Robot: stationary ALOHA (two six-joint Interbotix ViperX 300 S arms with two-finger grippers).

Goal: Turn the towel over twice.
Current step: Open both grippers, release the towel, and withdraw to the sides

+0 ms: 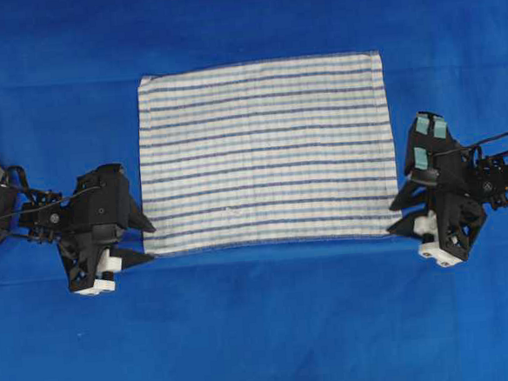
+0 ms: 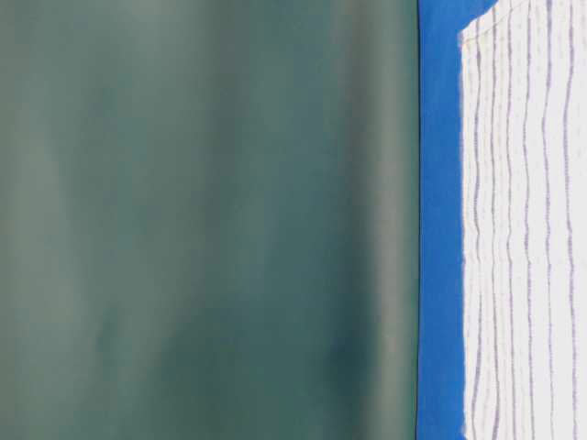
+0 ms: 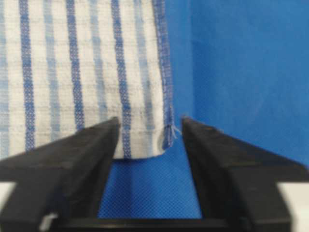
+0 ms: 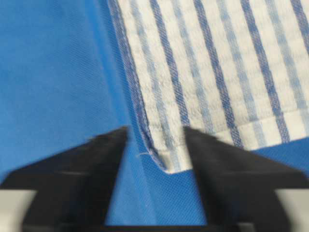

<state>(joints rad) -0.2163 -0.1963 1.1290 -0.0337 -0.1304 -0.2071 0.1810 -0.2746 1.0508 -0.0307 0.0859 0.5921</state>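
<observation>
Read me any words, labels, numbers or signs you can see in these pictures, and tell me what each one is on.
None can be read. The towel bears only stripes, no label or tag with writing. The left gripper, the right gripper and the blue sheet bear no readable print either.

surface: blue sheet (image 1: pixel 264 329) — flat | backdrop: green wall (image 2: pixel 202 220)
</observation>
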